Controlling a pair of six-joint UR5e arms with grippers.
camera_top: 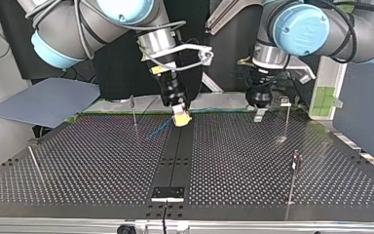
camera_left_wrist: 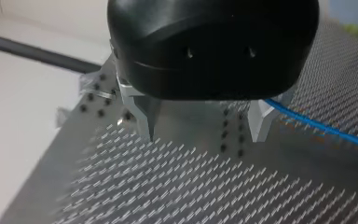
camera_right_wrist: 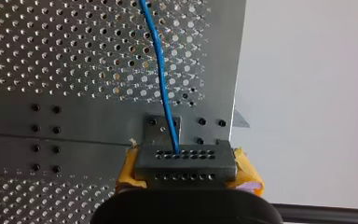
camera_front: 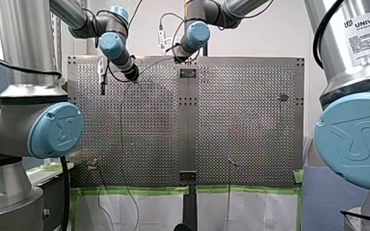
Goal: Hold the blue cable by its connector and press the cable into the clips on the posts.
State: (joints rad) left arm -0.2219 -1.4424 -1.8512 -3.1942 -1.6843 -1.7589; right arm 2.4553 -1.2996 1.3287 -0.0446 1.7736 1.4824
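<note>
Cable [camera_right_wrist: 161, 70], blue, leaves a grey connector [camera_right_wrist: 185, 163] that my right pincer [camera_top: 181, 117] clamps between its yellow pads [camera_right_wrist: 127, 170]. Only the right wrist view shows this grip plainly, with the cable running away over the perforated bench [camera_front: 250, 120]. The top view shows the blue cable on both sides of that pincer, over the bench's dark middle strip at the edge nearest the arms. The left wrist view shows my left pincer [camera_left_wrist: 205, 128] spread wide with nothing between its metal fingers [camera_left_wrist: 144, 114], and the cable passes just beside one of them. Thin posts [camera_top: 287, 119] stand well apart on the bench in the top view. Green tape [camera_front: 139, 190] edges the bench in the front view, and a white wall [camera_front: 279, 33] stands behind.
</note>
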